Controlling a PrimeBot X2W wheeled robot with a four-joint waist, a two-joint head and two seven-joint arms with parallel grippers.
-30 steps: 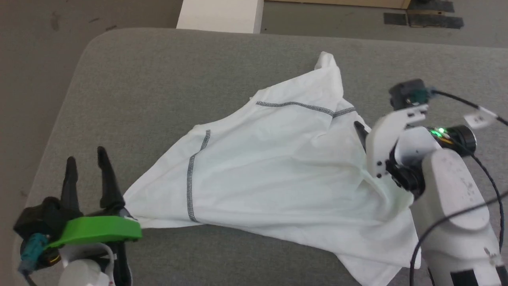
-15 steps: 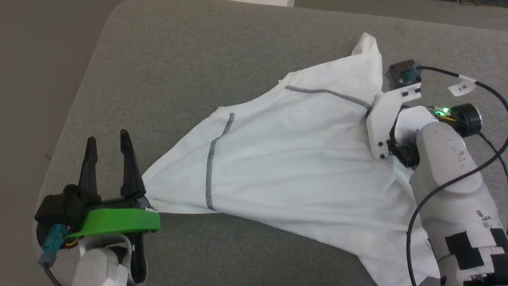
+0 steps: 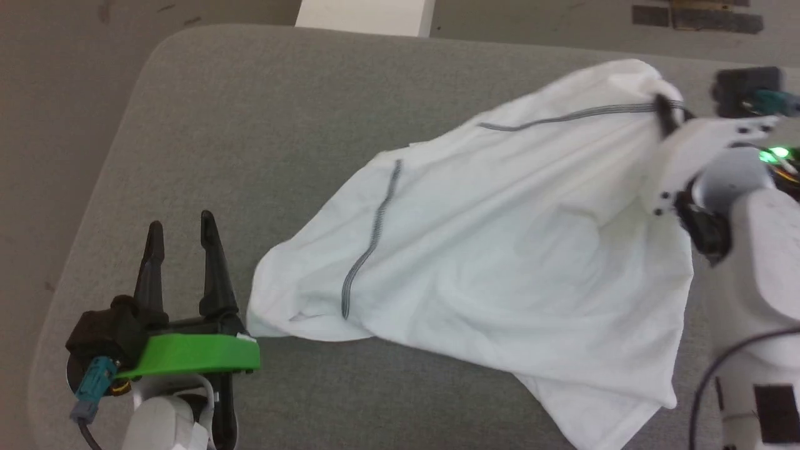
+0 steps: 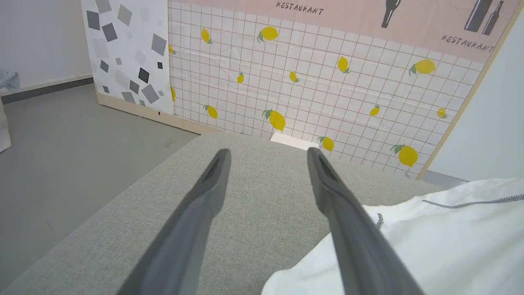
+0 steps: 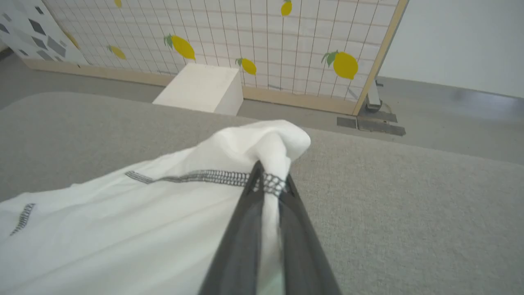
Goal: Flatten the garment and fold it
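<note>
The garment [image 3: 500, 244], a white T-shirt with dark grey zigzag seams, lies crumpled across the grey padded table [image 3: 250, 125]. My right gripper [image 3: 667, 117] is shut on the garment's far right bunch, by a stitched seam, and holds that part raised. The right wrist view shows the cloth [image 5: 270, 151] pinched between the two dark fingers [image 5: 241, 229]. My left gripper [image 3: 181, 228] stands open at the lower left, just left of the garment's near corner, holding nothing. In the left wrist view its fingers [image 4: 348, 213] are spread over bare table, with the garment [image 4: 442, 237] at the right.
A white box [image 3: 365, 15] stands on the floor beyond the table's far edge. The table's rounded left corner [image 3: 156, 56] drops to grey floor. A lemon-patterned partition [image 4: 327, 82] stands behind.
My right gripper has shut on the garment's far right part and lifted it up and to the right. The cloth now hangs draped from it. The head camera has shifted; the left gripper stays open.
</note>
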